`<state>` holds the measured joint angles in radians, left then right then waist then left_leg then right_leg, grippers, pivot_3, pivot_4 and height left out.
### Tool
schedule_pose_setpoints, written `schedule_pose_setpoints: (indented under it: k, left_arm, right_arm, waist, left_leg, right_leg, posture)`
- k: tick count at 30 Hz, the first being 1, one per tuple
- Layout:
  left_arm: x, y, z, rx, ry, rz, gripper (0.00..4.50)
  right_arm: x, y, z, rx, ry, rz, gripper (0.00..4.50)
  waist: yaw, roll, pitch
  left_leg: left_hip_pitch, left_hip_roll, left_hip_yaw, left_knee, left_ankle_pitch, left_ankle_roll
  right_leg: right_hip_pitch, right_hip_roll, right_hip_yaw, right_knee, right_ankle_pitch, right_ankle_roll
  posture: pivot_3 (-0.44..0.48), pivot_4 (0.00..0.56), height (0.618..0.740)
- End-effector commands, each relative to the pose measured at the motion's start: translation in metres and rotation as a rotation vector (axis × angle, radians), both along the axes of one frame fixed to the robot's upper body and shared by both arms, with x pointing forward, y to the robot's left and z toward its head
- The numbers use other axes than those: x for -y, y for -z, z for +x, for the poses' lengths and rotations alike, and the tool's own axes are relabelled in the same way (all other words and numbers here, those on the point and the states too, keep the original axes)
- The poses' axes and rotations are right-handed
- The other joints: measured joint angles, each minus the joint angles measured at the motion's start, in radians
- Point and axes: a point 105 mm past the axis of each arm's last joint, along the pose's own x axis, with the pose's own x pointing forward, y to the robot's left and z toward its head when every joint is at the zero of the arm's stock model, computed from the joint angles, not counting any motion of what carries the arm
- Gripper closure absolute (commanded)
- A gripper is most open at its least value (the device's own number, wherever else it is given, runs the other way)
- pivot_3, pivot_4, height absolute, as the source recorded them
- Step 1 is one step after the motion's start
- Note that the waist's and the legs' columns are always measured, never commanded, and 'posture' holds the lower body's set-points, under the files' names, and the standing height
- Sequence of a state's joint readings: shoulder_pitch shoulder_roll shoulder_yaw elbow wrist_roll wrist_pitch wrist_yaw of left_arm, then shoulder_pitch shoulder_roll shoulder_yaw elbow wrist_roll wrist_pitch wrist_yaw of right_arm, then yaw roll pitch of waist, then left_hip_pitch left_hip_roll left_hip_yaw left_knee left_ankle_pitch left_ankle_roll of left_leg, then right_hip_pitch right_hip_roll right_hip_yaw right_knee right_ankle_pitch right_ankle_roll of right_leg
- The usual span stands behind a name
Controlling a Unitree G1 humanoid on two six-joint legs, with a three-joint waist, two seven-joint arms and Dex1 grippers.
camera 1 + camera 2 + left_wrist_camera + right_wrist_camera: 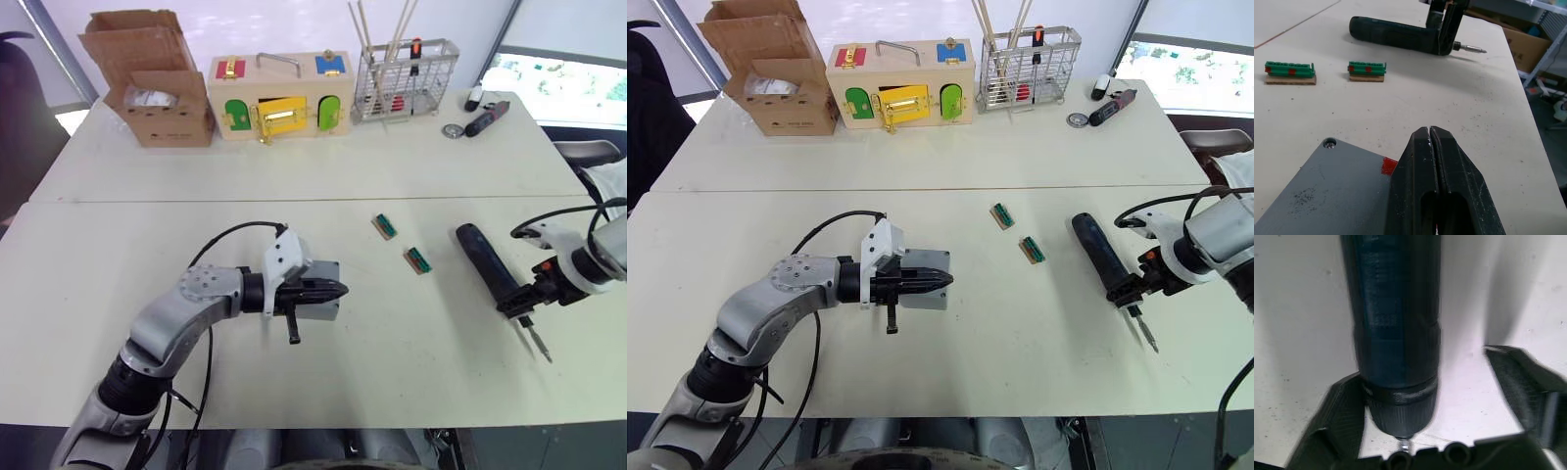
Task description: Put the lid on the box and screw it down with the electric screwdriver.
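Right tool [519, 305] straddles the electric screwdriver [485, 258], fingers spread, right of box [323, 291]

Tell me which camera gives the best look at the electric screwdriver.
The left eye view: the electric screwdriver lies whole on the table there, from handle to bit, with the right gripper at its bit end. The right wrist view shows just its dark barrel up close; the left wrist view shows it far off, partly behind that gripper.

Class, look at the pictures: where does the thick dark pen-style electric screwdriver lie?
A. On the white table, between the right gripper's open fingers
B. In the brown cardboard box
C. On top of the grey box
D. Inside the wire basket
A: the thick dark pen-style electric screwdriver lies flat on the white table, with the right gripper open around its tip end.
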<state>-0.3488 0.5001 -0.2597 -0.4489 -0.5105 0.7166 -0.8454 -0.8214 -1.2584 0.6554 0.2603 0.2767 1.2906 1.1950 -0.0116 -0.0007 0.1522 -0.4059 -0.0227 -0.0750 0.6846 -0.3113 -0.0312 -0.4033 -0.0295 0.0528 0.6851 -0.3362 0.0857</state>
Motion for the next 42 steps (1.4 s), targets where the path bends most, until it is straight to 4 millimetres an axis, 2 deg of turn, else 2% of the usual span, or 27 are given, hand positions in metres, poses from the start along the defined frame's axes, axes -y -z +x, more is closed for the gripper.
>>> schedule_pose_setpoints:
  k: [1,5,6,18,28,31,38,40,42]
  left_arm:
    - [0.0,-0.008,-0.004,0.034,0.001,-0.015,4.5]
    - [-0.001,-0.008,-0.003,0.035,-0.009,-0.016,4.5]
    - [-0.001,-0.008,-0.003,0.035,-0.01,-0.015,4.5]
    - [-0.001,-0.009,-0.002,0.048,0.001,-0.009,4.5]
    - [-0.002,-0.009,0.001,0.048,0.008,0.0,4.5]
    - [-0.003,-0.009,0.003,0.052,0.011,0.005,4.5]
    - [-0.012,-0.012,0.01,0.054,0.008,0.019,4.5]
    - [-0.014,-0.013,0.013,0.049,0.007,0.017,4.5]
    - [-0.016,-0.014,0.018,0.042,0.009,0.012,4.5]
  right_arm:
    - [-0.006,0.018,-0.014,-0.097,-0.073,-0.011,1.49]
    - [-0.009,0.023,-0.024,-0.134,-0.107,-0.018,2.52]
    - [-0.01,0.025,-0.026,-0.138,-0.111,-0.018,2.56]
    - [-0.015,0.035,-0.036,-0.17,-0.151,-0.019,2.56]
    - [-0.019,0.038,-0.028,-0.135,-0.142,-0.017,2.56]
    - [-0.019,0.039,-0.024,-0.108,-0.128,-0.01,2.56]
    - [-0.029,0.021,-0.004,0.046,-0.014,0.079,2.58]
    - [-0.027,0.011,0.004,0.125,0.039,0.089,2.61]
    - [-0.034,-0.011,0.016,0.218,0.145,0.207,2.61]
  waist:
    - [0.003,0.0,0.0]
    - [0.011,-0.001,0.0]
    - [0.014,-0.001,0.0]
    - [0.026,-0.003,-0.002]
    - [0.024,-0.009,-0.006]
    - [0.024,-0.015,-0.009]
    - [0.013,-0.018,-0.011]
    - [0.001,-0.018,-0.011]
    - [-0.01,-0.017,-0.01]
  left_leg:
    - [0.0,0.0,0.0,0.0,0.0,0.0]
    - [0.0,0.0,-0.002,0.0,0.0,0.0]
    - [0.0,0.0,-0.003,0.0,0.0,0.0]
    - [0.0,0.0,-0.005,-0.001,0.0,0.0]
    - [0.0,0.0,-0.005,-0.001,0.0,0.0]
    - [0.0,0.001,-0.006,-0.001,0.0,0.0]
    - [0.005,0.001,-0.006,-0.002,0.0,0.0]
    - [0.008,0.001,-0.006,-0.002,0.0,0.0]
    - [0.013,0.001,-0.004,-0.002,0.0,0.0]
  right_leg:
    - [0.0,0.0,0.0,0.0,0.0,0.0]
    - [0.0,0.0,-0.002,0.0,0.0,0.0]
    - [0.0,0.0,-0.002,0.0,0.0,0.0]
    - [0.001,0.0,-0.004,-0.001,0.0,0.0]
    - [0.001,0.001,-0.004,-0.001,0.0,0.0]
    - [0.001,0.001,-0.005,-0.001,0.0,0.0]
    - [0.006,0.001,-0.004,-0.001,0.0,0.0]
    - [0.009,0.001,-0.004,-0.001,0.0,-0.001]
    - [0.013,0.001,-0.003,-0.001,0.0,-0.001]
  posture:
    - [0.0,0.15,0.74]
    - [0.0,0.15,0.74]
    - [0.0,0.15,0.74]
    - [0.0,0.15,0.74]
    - [0.0,0.15,0.74]
    - [0.0,0.15,0.74]
    - [0.0,0.15,0.74]
    - [0.0,0.15,0.74]
    - [0.0,0.15,0.74]
